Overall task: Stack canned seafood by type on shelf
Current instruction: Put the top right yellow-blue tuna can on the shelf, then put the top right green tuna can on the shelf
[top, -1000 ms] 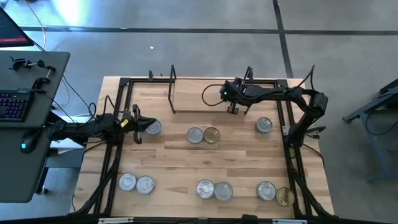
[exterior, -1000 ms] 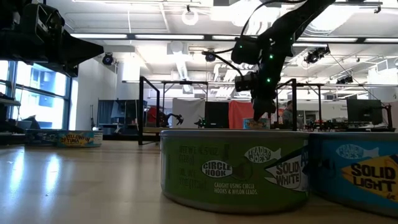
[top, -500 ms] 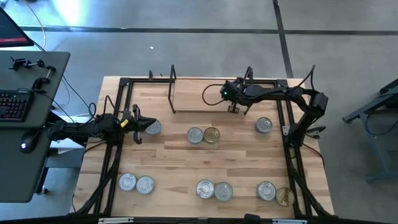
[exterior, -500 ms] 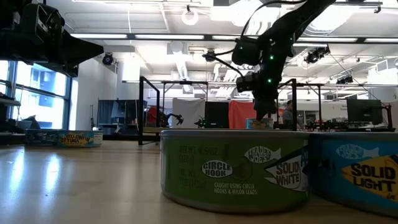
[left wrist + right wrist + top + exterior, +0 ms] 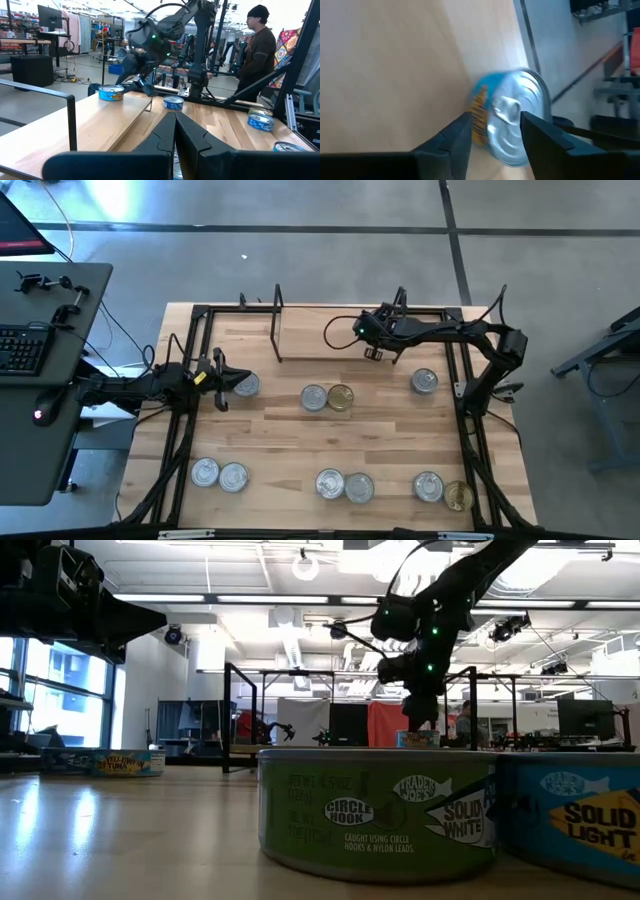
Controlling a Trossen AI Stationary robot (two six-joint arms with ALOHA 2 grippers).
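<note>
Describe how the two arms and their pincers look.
Both arms are dark, jointed metal. The right arm carries a looping black cable and a small green light near its wrist. The left arm shows a yellow patch near its pincer. Each pincer's fingers are matte black and angular.

The green tin [image 5: 378, 826] reads "CIRCLE HOOK", "TRADER JOE'S" and "SOLID WHITE". The blue tin [image 5: 580, 827] beside it reads "SOLID LIGHT".

A grey side desk [image 5: 55, 380] stands beyond the surface's left edge, carrying a keyboard [image 5: 20, 350] and a mouse [image 5: 38, 416]. A person in a dark cap and brown top [image 5: 255, 47] stands in the room beyond the surface.
</note>
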